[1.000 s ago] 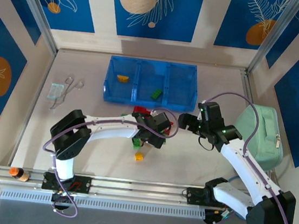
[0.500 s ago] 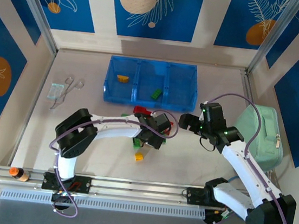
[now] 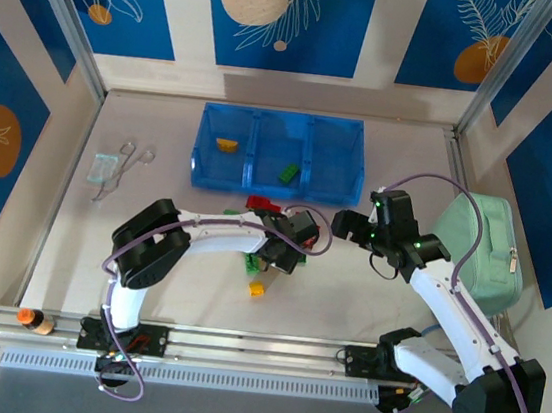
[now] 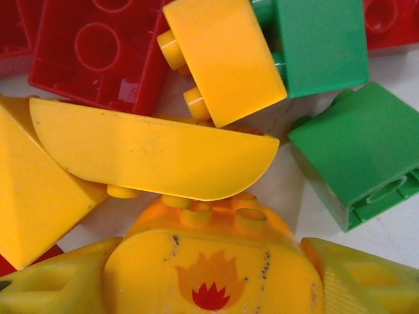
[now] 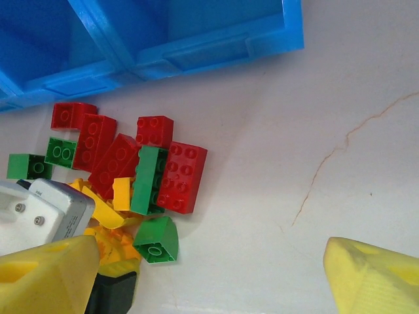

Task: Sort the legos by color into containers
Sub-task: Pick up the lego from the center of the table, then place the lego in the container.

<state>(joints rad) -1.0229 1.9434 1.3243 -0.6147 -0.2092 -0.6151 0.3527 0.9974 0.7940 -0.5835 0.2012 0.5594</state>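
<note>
A pile of red, green and yellow-orange legos (image 3: 263, 250) lies in front of the blue tray (image 3: 274, 188). My left gripper (image 3: 287, 251) is down in that pile, closing on a yellow-orange brick with a flame print (image 4: 209, 261), one finger against each side. A curved yellow piece (image 4: 150, 154) and a green brick (image 4: 353, 154) lie just beyond it. One yellow brick (image 3: 226, 144) sits in the tray's left compartment and a green one (image 3: 288, 173) in the middle. My right gripper (image 3: 341, 225) hovers open over bare table right of the pile (image 5: 157, 176).
A mint-green pouch (image 3: 480, 242) lies at the right edge. A bagged metal tool (image 3: 115, 167) rests at the far left. A loose yellow brick (image 3: 257, 289) sits nearer than the pile. The rail (image 3: 258, 350) runs along the front edge.
The left arm's elbow has swung rightward while its gripper came down into the pile. The right gripper has barely moved.
</note>
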